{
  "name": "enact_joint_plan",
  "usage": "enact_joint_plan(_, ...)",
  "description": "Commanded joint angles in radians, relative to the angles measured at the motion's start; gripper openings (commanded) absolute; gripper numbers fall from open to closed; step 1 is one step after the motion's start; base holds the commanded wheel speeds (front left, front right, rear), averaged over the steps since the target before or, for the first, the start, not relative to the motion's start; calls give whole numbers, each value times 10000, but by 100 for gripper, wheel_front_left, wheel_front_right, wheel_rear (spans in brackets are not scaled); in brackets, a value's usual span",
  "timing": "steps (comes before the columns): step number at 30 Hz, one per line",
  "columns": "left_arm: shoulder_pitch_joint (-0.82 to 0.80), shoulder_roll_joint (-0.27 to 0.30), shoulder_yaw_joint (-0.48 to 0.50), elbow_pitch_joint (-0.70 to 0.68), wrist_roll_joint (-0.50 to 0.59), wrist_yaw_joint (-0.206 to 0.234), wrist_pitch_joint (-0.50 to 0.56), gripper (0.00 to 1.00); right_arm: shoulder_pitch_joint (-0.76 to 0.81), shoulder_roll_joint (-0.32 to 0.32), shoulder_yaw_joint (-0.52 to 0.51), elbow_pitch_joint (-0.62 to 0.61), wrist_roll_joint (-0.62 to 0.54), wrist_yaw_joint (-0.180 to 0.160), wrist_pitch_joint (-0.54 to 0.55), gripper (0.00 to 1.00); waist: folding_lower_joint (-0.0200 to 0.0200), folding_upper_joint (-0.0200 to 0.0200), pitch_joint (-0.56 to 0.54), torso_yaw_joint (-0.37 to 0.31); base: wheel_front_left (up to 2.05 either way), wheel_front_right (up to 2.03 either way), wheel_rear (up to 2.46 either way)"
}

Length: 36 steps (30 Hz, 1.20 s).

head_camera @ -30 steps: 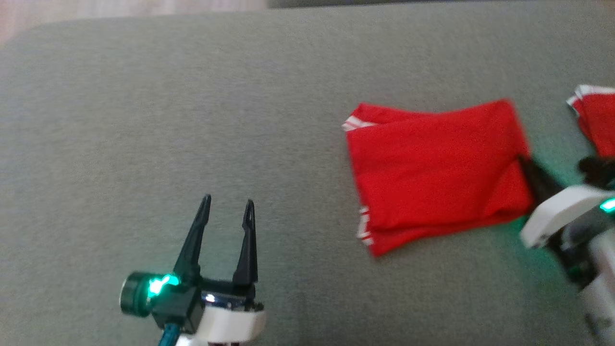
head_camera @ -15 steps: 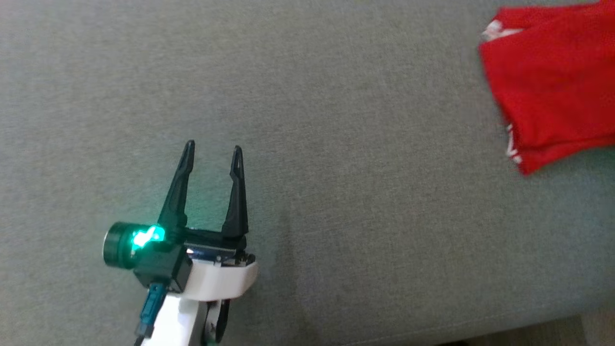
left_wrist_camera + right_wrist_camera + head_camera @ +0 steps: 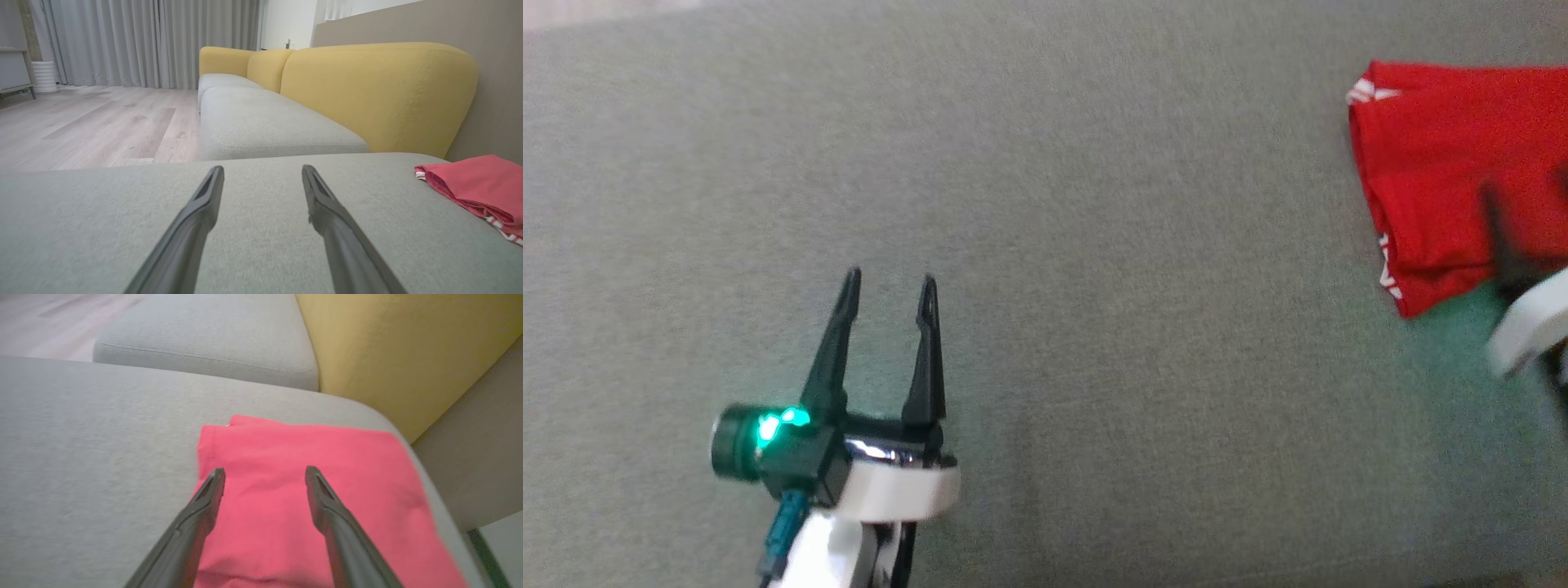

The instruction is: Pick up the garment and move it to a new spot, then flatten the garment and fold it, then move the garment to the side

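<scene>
The red garment [image 3: 1437, 163], folded into a rectangle with white trim at its left corners, lies on the grey cushion [image 3: 1094, 245] at the head view's right edge. My right gripper [image 3: 1529, 214] is blurred there, over the garment's near side. In the right wrist view the right gripper [image 3: 263, 473] is open, its fingers spread just above the garment [image 3: 302, 457], with nothing between them. My left gripper [image 3: 886, 282] stands open over bare cushion, far to the left of the garment [image 3: 478, 183].
The cushion's right edge drops off just past the garment [image 3: 437, 522]. A yellow sofa back [image 3: 380, 90] and a second grey seat [image 3: 265, 122] lie beyond the cushion, with wooden floor [image 3: 81, 122] and curtains farther off.
The head camera has swung left, so the garment now sits at the picture's right edge. The right gripper, at the garment's right edge a second ago, now hovers open over it. The left gripper is unchanged.
</scene>
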<state>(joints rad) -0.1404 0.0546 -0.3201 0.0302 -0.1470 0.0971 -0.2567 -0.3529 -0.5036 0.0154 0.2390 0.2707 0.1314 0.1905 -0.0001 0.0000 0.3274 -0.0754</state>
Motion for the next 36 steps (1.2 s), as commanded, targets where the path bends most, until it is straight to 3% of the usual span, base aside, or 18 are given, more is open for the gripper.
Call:
enact_joint_plan(1, 240, -43, 252, -143, -119, 40, -51, 100, 532, 270, 174, -331, -81, -7, -276, 100, 1, 0, -796, 529, 0, 0, 0)
enact_joint_plan(5, 685, -43, 192, 217, -364, 55, -51, 100, 1270, 1438, 605, 132, 32, -7, -1315, 100, 1, 0, -1564, 1030, 0, 0, 0)
enact_joint_plan(7, 1049, -43, 163, 559, -532, 26, -51, 100, 1768, 2179, 1039, 537, 125, -7, -2377, 100, 1, 0, -2144, 1363, 0, 0, 0)
enact_joint_plan(13, 1746, -43, 244, 762, -525, -93, -51, 100, 2912, 2969, 1741, 1096, -164, -7, -4404, 100, 1, 0, -3227, 1828, 0, 0, 0)
enact_joint_plan(22, 2847, -43, 654, 311, -255, -240, -51, 100, 5052, 4023, 704, -950, -724, -7, -4519, 100, 1, 0, -3892, 1946, 0, 0, 0)
enact_joint_plan(36, 3291, -43, 1119, 515, -143, -534, -51, 100, 5621, 4401, 558, -1254, -1009, -7, -4522, 100, 1, 0, -4131, 1784, 0, 0, 0)
